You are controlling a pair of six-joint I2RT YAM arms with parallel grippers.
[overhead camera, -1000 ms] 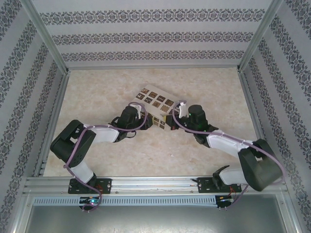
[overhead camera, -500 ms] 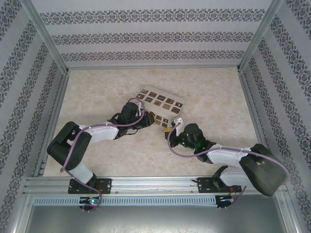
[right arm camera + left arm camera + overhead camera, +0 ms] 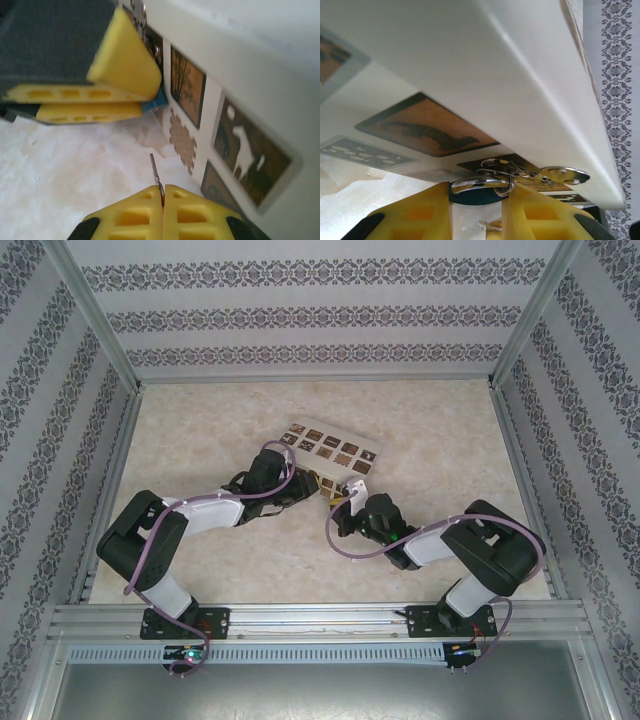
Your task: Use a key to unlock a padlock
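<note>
The padlock [image 3: 474, 197], a small blue body with a silvery shackle [image 3: 479, 184], hangs from a metal hasp [image 3: 564, 175] on the near side of the cream box [image 3: 331, 451]. My left gripper [image 3: 477, 192] is shut on the blue body. In the right wrist view the left gripper's yellow fingers [image 3: 95, 95] sit at the upper left, with a corner of the padlock [image 3: 154, 105] peeking out. My right gripper [image 3: 163, 190] is shut on the key [image 3: 155, 172]. Its thin blade sticks out toward the padlock, a short way below it and not touching. Both grippers [image 3: 306, 489] [image 3: 350, 502] meet at the box's near edge.
The cream box [image 3: 235, 125] with dark patterned squares lies tilted mid-table, its side wall close on the right in the right wrist view. Marbled table surface [image 3: 430, 440] spreads around it. Patterned walls and metal frame posts [image 3: 100, 330] enclose the workspace.
The right arm lowered its gripper at the box's near edge beside the left gripper. The left gripper nudged slightly toward the box.
</note>
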